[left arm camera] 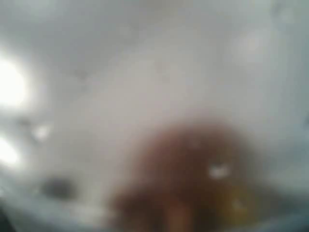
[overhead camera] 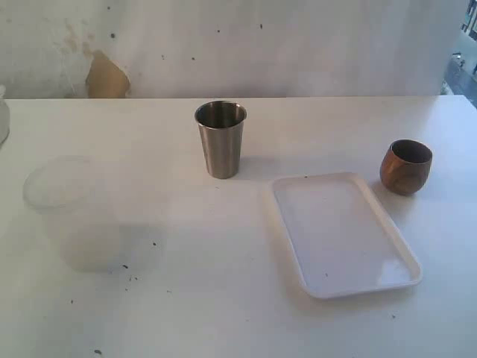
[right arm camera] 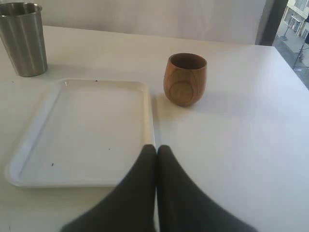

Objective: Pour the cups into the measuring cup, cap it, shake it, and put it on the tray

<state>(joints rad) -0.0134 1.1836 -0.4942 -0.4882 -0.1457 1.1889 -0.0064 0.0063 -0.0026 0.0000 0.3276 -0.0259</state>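
Right jaws [right arm camera: 157, 150]: closed, dark fingers pressed flat together, nothing between them. They sit well above the near edge of the tray [right arm camera: 34, 145], by its corner on the wooden cup's side, and the tips point at the gap between tray and wooden cup [right arm camera: 186, 79]. The right arm itself does not show in the exterior view.

Left jaws: cannot tell. The left wrist view is a pale blur with a brownish patch (nothing identifiable), and no left arm shows in the exterior view.

Tray lies flat on the white surface [overhead camera: 223, 298], right of centre, nothing on it but a few dark specks. Wooden cup is upright, just beside the tray's far right corner, not touching it. Steel tumbler [overhead camera: 220, 139] is upright beyond the tray's far left corner, apart from it. Measuring cup [overhead camera: 74, 224] stands upright at the left, well apart from the tumbler, uncapped; its markings are too faint to read.
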